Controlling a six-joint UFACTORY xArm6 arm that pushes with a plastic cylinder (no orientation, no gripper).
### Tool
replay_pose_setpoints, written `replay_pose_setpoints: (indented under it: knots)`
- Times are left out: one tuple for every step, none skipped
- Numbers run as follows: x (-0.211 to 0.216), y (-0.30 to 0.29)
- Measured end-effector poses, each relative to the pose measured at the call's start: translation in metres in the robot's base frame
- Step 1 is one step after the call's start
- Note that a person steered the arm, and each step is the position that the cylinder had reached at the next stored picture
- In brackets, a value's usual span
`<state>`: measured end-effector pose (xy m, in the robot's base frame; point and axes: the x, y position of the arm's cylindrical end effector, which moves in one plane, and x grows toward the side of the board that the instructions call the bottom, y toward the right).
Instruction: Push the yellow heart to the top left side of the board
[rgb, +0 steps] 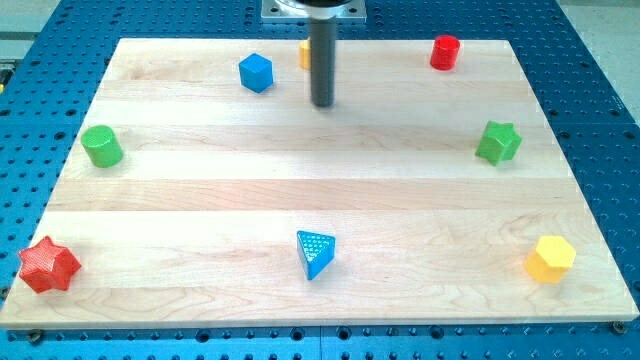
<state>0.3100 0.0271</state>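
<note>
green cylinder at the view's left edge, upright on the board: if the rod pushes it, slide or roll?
The green cylinder stands on its flat end, so it would probably slide rather than roll. It looks squat, so tipping seems unlikely. Its round wall may let it slip off to one side of my tip unless the push is centred. The smooth wooden board should offer little drag.
</note>
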Motion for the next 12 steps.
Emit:
replay_pose_setpoints:
  knots:
    - [-0.041, 0.031]
    - [-0.065, 0.024]
    - [-0.066, 0.001]
    - [-0.064, -0.046]
    - [-0.065, -0.069]
    - [-0.061, -0.057]
    - [-0.074, -0.034]
    - [-0.094, -0.041]
    - [-0.094, -0.061]
    - [-0.092, -0.078]
    - [-0.108, -0.05]
    - [-0.118, -0.057]
